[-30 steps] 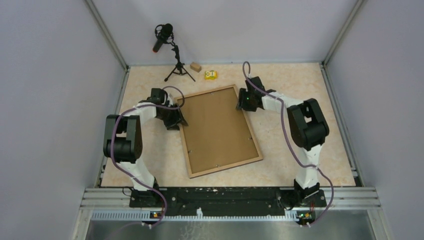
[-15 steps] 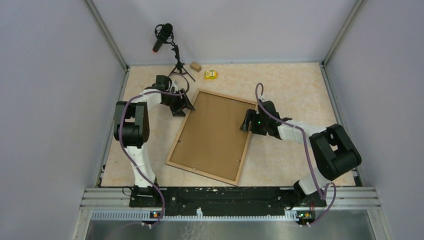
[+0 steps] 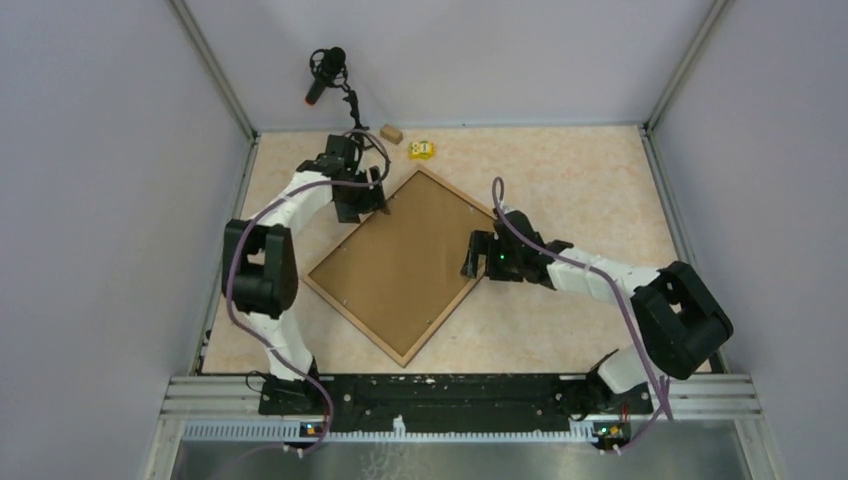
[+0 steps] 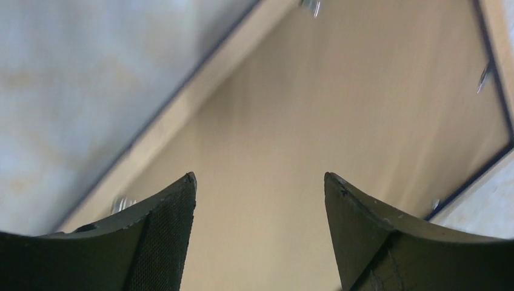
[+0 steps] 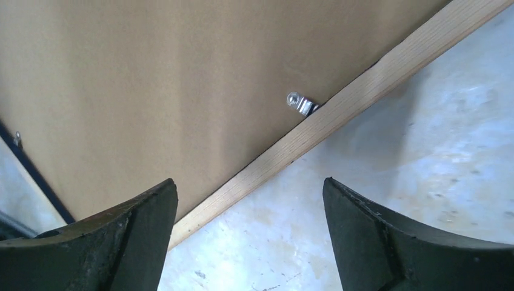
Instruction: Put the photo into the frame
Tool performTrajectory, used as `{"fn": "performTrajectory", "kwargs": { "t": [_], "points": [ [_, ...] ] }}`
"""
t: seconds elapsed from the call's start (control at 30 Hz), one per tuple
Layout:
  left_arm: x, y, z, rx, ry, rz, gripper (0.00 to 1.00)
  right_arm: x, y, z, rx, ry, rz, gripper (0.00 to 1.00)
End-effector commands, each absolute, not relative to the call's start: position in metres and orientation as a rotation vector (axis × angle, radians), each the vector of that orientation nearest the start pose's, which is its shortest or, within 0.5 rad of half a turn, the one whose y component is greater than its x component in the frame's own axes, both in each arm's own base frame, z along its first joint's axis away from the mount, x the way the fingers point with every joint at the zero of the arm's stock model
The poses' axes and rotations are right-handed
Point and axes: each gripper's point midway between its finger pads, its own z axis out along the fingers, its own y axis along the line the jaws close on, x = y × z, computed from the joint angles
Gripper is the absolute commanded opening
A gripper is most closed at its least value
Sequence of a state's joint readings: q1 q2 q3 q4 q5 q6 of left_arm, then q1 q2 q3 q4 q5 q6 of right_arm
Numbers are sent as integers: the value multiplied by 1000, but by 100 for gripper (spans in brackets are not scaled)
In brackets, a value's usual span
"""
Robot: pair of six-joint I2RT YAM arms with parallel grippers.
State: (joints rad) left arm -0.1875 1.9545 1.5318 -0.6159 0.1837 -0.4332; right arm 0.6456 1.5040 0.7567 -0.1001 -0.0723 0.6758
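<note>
Both pairs of fingers gape, holding nothing: the left gripper point(image 4: 259, 200) over the backing board point(image 3: 400, 255), the right gripper point(image 5: 250, 206) astride the frame point(image 3: 352, 320) at its right rim. Within a second the frame has swung cornerwise mid-desk, back up. The photo is unseen, so this looks like mere repositioning.

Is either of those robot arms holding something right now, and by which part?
Nothing is held. The left fingers and right fingers both stand open over the back of the frame.
</note>
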Motion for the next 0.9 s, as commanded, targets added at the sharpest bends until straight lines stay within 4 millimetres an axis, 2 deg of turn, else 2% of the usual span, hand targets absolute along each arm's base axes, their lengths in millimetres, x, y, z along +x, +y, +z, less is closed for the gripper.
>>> {"fn": "performTrajectory", "kwargs": {
  "t": [0.0, 0.03, 0.1, 0.23, 0.3, 0.37, 0.4, 0.47, 0.6, 0.7, 0.87],
  "points": [
    [383, -98, 122, -294, 2583, -282, 80, 302, 230, 107, -74, 2376, 465, 90],
    [365, -91, 116, -315, 2597, -253, 80, 311, 226, 116, -85, 2351, 419, 91],
    [338, -86, 118, -340, 2595, -261, 81, 331, 222, 133, -103, 2314, 353, 93],
    [288, -81, 104, -482, 2654, -278, 81, 376, 231, 157, -104, 2259, 327, 94],
    [268, -80, 95, -556, 2666, -297, 81, 397, 241, 158, -108, 2253, 333, 95],
    [253, -76, 89, -663, 2661, -290, 83, 421, 249, 169, -100, 2223, 353, 95],
    [248, -75, 86, -709, 2648, -298, 86, 431, 251, 168, -90, 2219, 359, 95],
    [241, -73, 77, -793, 2625, -318, 90, 448, 254, 165, -76, 2219, 389, 95],
    [233, -69, 54, -894, 2636, -368, 88, 467, 252, 141, -75, 2255, 398, 94],
    [236, -65, 42, -898, 2670, -386, 85, 472, 249, 120, -108, 2278, 352, 93],
    [250, -60, 28, -885, 2697, -352, 80, 469, 236, 83, -102, 2378, 236, 82]
  ]
}}
